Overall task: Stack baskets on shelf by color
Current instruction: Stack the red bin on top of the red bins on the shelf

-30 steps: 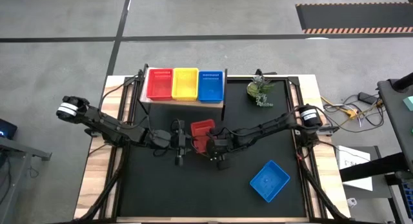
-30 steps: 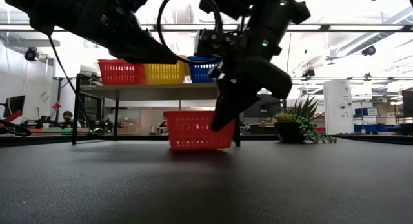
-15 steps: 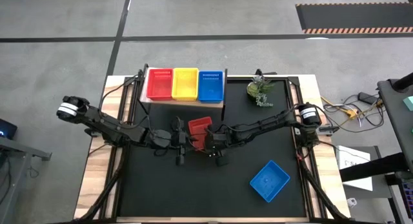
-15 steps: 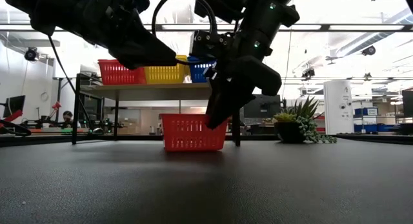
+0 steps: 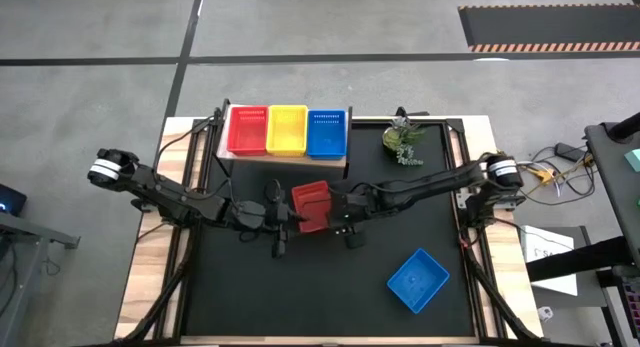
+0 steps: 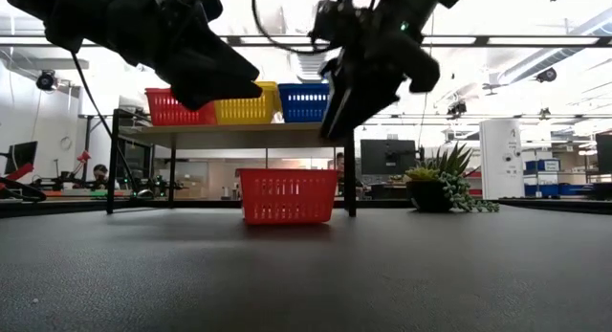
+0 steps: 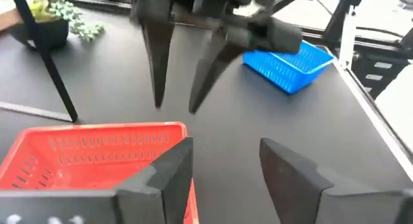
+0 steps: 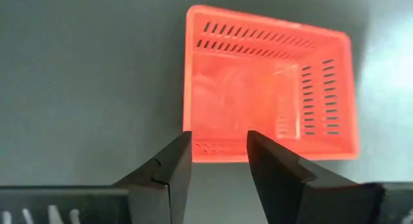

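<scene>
Baskets of perforated plastic, red (image 5: 247, 130), yellow (image 5: 286, 129) and blue (image 5: 326, 131), are sitting on the pale-wood shelf (image 5: 285, 159), while a second red basket (image 5: 311, 206) and blue basket (image 5: 417, 279) are waiting unstacked on the black table (image 5: 240, 287), both grippers, left (image 5: 281, 223) and right (image 5: 338, 217), hovering with jaws spread, holding nothing.

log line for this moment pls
red basket: on table, free | right gripper: open, above it | left gripper: open, beside it | blue basket: waiting

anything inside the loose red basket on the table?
The red basket looks empty in the right wrist view: only its slotted walls and bare floor show. The right hand hangs open above its near rim, covering only a little of the inside. Its underside is hidden.
</scene>
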You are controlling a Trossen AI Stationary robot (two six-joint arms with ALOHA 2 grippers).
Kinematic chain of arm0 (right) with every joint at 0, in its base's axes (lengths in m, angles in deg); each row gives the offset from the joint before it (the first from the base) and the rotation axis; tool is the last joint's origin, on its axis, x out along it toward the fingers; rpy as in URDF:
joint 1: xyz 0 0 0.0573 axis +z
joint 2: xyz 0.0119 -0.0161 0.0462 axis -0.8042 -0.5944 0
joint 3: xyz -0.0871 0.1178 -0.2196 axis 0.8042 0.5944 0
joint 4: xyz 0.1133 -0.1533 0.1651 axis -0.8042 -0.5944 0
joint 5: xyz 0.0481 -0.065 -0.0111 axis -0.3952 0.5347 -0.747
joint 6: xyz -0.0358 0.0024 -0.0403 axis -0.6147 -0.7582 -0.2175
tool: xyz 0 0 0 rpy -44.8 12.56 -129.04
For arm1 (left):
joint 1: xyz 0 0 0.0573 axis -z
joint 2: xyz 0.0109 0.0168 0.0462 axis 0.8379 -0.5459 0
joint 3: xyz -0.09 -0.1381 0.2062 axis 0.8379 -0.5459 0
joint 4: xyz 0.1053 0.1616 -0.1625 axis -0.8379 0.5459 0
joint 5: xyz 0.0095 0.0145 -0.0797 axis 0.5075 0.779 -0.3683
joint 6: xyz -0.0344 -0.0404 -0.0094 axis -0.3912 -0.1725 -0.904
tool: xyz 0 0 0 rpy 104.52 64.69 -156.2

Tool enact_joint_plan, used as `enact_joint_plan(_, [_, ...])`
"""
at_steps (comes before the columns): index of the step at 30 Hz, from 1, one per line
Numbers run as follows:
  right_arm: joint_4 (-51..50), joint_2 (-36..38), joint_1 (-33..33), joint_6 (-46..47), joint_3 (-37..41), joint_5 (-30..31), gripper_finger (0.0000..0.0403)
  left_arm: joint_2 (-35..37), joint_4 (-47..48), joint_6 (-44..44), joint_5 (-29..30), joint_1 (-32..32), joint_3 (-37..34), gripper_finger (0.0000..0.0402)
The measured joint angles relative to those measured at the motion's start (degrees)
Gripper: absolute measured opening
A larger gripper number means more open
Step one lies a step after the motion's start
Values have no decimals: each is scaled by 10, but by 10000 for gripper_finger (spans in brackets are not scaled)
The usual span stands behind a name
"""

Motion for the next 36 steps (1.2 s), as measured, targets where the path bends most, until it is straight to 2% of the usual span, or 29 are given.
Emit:
enact_joint_plan(4, [24,44,-2,-3,23,0,137,0,1,-18,0,0,7,188])
enact_joint_plan(9, [71,103,-2,-16,62,0,132,-30,22,-15,0,0,52,200])
enact_joint_plan(21, [127,299,-2,17,197,5,134,-146,394,6,1,-4,300,201])
enact_joint_plan(28, [202,404,-2,17,287,5,134,-192,417,30,0,-19,345,201])
enact_joint_plan(36, [201,460,-2,26,314,5,134,-244,417,32,0,-38,356,201])
